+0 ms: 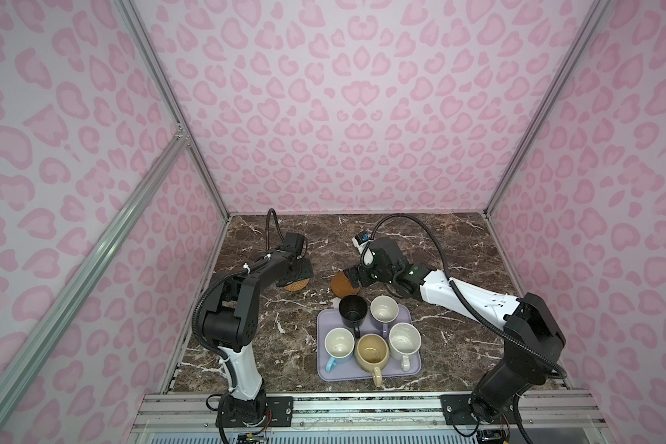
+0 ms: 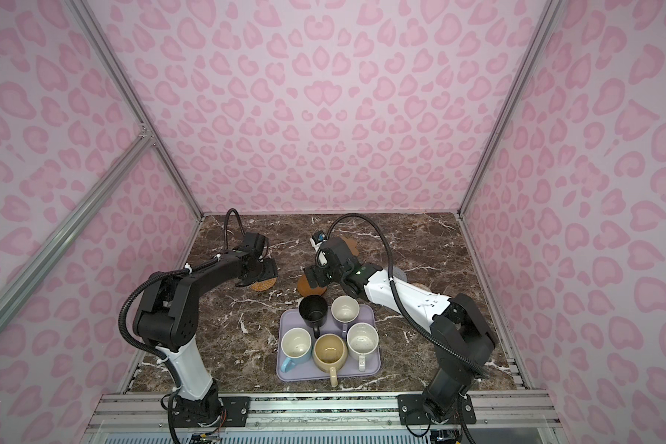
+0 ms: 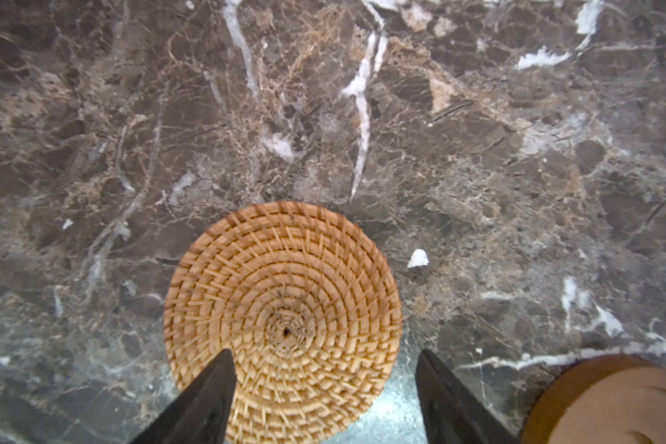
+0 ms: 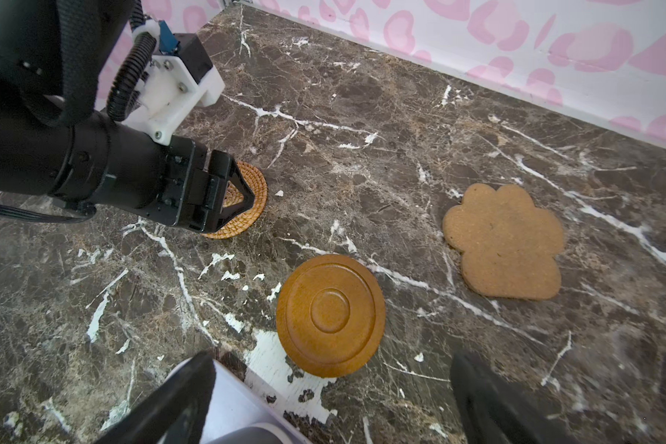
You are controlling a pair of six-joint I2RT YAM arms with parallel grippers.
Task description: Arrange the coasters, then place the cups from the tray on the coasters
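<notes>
My left gripper (image 3: 325,357) hangs open low over the woven rattan coaster (image 3: 283,319), which lies flat on the marble; one finger is over the mat, the other beside it. My right gripper (image 4: 333,359) is open well above the dark brown round coaster (image 4: 330,315), with nothing between its fingers. The tan paw-shaped coaster (image 4: 504,242) lies beyond it. A grey-blue coaster (image 2: 400,273) peeks out behind the right arm. On the lavender tray (image 1: 412,369) stand the black (image 1: 351,310), lavender (image 1: 384,308), light blue (image 1: 339,346), yellow-beige (image 1: 370,351) and speckled white (image 1: 404,338) cups.
The tray's far corner (image 4: 231,396) lies close to the brown coaster. Pink patterned walls (image 1: 362,115) close in the marble table (image 1: 458,238) at the back and sides. The arm bases sit on a metal rail (image 1: 362,407) along the front edge.
</notes>
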